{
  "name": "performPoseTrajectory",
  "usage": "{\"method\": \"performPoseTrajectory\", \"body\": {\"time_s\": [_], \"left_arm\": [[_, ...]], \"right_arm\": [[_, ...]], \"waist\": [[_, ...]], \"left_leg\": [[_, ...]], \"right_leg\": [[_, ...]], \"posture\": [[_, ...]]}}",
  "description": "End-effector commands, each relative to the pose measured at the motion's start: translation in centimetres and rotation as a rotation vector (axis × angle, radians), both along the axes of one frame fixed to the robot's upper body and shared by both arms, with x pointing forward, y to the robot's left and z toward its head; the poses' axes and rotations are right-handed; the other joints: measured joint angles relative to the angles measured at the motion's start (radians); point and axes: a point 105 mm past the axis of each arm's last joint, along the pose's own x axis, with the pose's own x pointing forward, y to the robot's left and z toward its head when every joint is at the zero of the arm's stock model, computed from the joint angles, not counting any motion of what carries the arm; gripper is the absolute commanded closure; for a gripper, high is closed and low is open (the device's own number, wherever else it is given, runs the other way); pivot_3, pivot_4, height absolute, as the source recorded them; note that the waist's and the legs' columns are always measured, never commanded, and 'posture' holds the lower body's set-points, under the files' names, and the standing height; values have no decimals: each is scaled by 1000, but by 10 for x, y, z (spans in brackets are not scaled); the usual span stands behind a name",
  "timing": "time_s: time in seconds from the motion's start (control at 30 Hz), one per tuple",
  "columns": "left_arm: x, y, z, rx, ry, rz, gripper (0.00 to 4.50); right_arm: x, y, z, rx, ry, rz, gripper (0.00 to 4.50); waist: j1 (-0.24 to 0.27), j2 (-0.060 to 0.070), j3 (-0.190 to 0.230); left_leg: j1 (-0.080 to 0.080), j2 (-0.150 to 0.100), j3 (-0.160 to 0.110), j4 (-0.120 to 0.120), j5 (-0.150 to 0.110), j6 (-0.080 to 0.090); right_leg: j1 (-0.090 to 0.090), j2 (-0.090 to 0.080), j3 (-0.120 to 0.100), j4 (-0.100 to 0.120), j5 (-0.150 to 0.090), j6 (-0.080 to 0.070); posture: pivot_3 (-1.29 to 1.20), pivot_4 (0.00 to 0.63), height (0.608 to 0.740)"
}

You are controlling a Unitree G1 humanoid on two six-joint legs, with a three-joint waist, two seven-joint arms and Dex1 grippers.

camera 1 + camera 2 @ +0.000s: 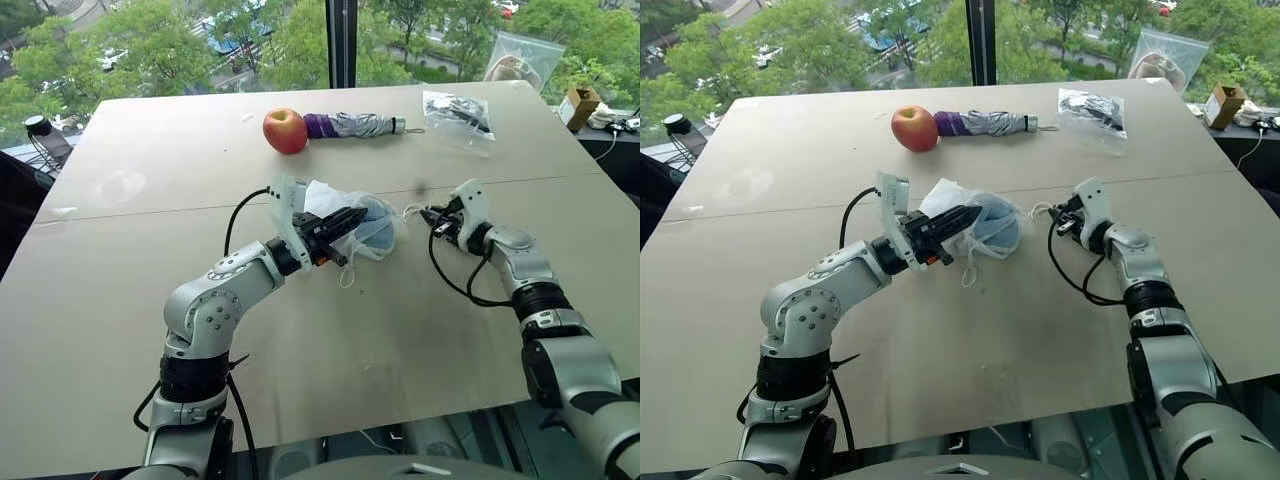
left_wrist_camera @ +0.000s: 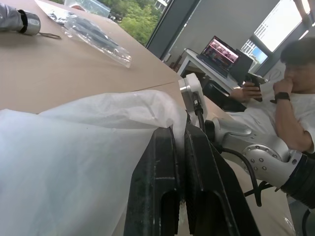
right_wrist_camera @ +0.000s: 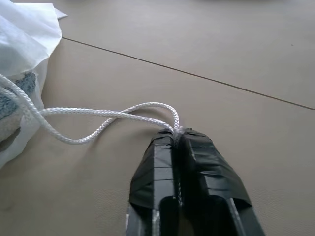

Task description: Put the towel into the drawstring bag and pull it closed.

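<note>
— Centre of table (image 1: 150, 300): bag (image 1: 345, 215), towel (image 1: 378, 222) inside; left gripper (image 1: 352, 218) on its left edge, right gripper (image 1: 432, 217) just right, on cord (image 3: 98, 120).

— Far side: apple (image 1: 285, 131) touching umbrella (image 1: 355, 125) on its right; zip bag (image 1: 457, 112) further right.

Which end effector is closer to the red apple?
Left. The left end effector, clamped on the drawstring bag, sits just in front of the apple; the right end effector, pinching the cord, is farther off.
</note>
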Motion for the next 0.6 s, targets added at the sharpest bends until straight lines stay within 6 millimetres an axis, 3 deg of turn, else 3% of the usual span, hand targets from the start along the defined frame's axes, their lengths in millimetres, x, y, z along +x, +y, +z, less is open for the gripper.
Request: {"method": "performPoseTrajectory", "body": {"time_s": [0.03,0.13,0.23,0.33,0.4,0.43,0.53,0.6], "left_arm": [[-3,-1,13,-5,-59,-18,4500],[-3,-2,12,-3,-58,-21,4500],[-3,-2,11,-1,-50,-23,4500],[-3,-3,11,-3,-42,-20,4500],[-3,-3,12,-7,-42,-16,4500],[-2,-2,14,-16,-45,-9,4500],[1,-1,26,-57,-63,11,4500],[2,-2,31,-76,-72,14,4500]], "right_arm": [[-3,-2,-9,-20,18,-5,4424],[-3,-5,-4,3,1,-14,4424],[-5,-4,16,111,-38,-1,4424],[-9,-1,68,408,-112,2,4424],[-14,-1,90,551,-124,24,4424],[-19,-2,113,694,-143,47,4424],[-59,-14,199,1133,-272,277,4424],[-76,-24,228,1282,-320,368,4424]], "waist": [[0,0,0],[2,0,0],[5,0,0],[5,1,1],[4,3,2],[6,3,2],[13,6,5],[14,6,5]], "left_leg": [[0,0,0,0,0,0],[0,0,0,0,0,0],[-1,0,0,0,0,0],[-3,1,-1,0,0,0],[-4,1,0,0,0,0],[-4,1,-1,-1,0,0],[-5,2,-3,-1,0,0],[-6,2,-3,-1,0,0]], "right_leg": [[0,0,0,0,0,0],[0,0,0,0,0,0],[0,-1,0,0,0,0],[-2,-1,-1,0,0,0],[-4,-1,0,0,0,0],[-4,-1,-1,0,0,0],[-4,-1,-3,0,0,0],[-4,-1,-4,0,0,0]], "posture": [[0,150,740],[0,150,740],[0,150,740],[0,150,740],[0,150,740],[0,150,740],[0,150,740],[0,150,740]]}}
